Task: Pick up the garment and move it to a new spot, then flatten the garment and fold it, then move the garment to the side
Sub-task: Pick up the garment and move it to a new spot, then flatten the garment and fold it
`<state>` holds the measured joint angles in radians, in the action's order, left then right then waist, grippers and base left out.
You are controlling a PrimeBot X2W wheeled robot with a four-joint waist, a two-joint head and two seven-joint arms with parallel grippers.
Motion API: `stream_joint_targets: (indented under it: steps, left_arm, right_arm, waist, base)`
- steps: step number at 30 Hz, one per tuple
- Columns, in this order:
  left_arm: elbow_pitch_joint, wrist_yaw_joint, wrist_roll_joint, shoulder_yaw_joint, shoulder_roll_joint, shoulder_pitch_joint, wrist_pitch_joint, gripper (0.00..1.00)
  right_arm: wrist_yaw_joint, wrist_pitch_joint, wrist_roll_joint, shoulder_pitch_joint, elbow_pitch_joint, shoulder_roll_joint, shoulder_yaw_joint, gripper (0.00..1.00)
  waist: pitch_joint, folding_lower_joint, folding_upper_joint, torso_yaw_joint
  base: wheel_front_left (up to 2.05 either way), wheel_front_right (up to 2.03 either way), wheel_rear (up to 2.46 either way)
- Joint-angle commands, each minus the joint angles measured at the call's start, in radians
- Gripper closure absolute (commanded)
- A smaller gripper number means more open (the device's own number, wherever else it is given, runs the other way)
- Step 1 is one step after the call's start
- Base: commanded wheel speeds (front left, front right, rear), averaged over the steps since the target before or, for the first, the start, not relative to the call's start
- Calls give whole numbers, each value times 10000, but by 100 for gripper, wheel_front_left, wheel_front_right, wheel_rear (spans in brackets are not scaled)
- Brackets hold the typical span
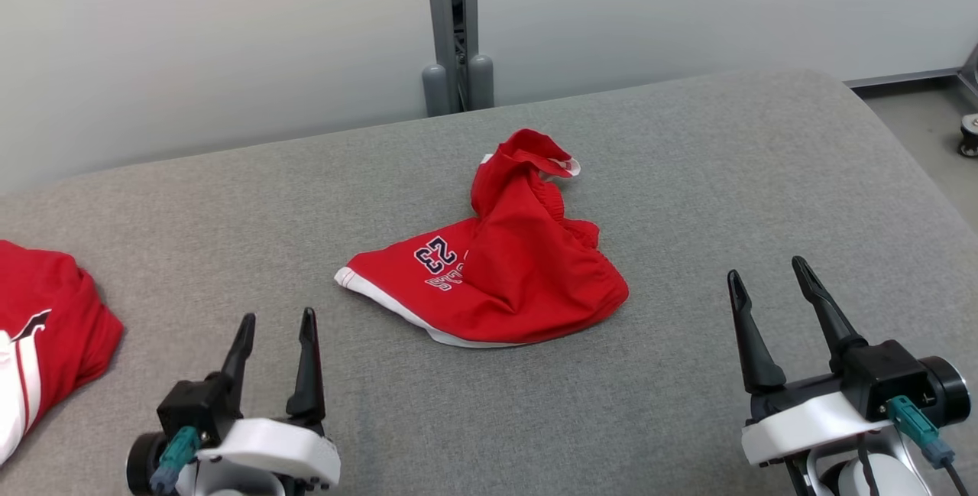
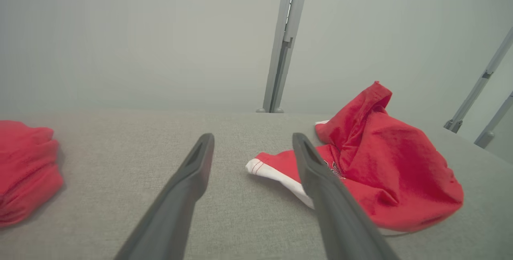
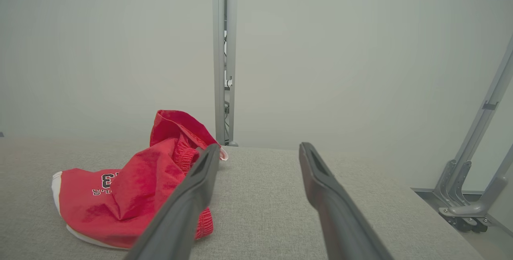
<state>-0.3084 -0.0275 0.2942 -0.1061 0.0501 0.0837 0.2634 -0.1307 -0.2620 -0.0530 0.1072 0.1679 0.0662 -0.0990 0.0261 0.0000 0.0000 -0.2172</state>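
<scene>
Both parted and empty, left claw (image 1: 278,316), right claw (image 1: 766,267), crumpled red garment (image 1: 497,267) lying between them.

It looks like a bare test lab: pale partition walls (image 1: 191,37), a metal post (image 1: 457,22), a grey padded table (image 1: 726,175).

The left gripper (image 1: 278,314) has two long dark tapered fingers on a black block, with a white wrist shell and a teal plug at its side. It is low over the near-left part of the grey fabric-covered surface (image 1: 688,175). The fingers are parted with nothing between them, tips pointing away from the body and leaning slightly right.

The right gripper (image 1: 766,267) has the same build, plus a black round housing and a teal plug with a cable. It is at the near-right edge. The fingers are spread and empty, leaning left. In both wrist views, the gap between the fingers is clear.
</scene>
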Motion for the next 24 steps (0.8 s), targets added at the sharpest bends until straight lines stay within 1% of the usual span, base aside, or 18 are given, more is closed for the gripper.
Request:
stream_joint_targets:
  steps: [1, 7, 13, 19, 24]
  left_arm:
    - [79, 16, 73, -36, 18, -33, 14, 0]
    - [151, -142, 259, -141, 23, -14, 14, 0]
    - [-29, -172, 429, -84, 21, 93, 14, 0]
    - [-536, -82, 686, -221, 22, 258, 14, 0]
    - [-1458, -55, 878, -304, 25, 817, 14, 0]
  right_arm:
    - [-2, -51, 34, -111, -2, 71, 56, 0]
    - [-2, -51, 67, -89, 24, 94, 63, 0]
    - [-2, -51, 53, -18, 50, 93, 25, 0]
    - [-2, -51, 10, 39, 58, 60, -40, 0]
    - [-2, -51, -67, 140, -28, 11, -66, 0]
  waist:
    - [-16, 0, 0, 44]
    - [15, 0, 0, 141]
    - [35, 0, 0, 109]
    - [145, 0, 0, -36]
    - [561, 0, 0, -187]
  base:
    - [0, 0, 0]
    - [0, 0, 0]
    - [0, 0, 0]
    - [0, 0, 0]
    - [0, 0, 0]
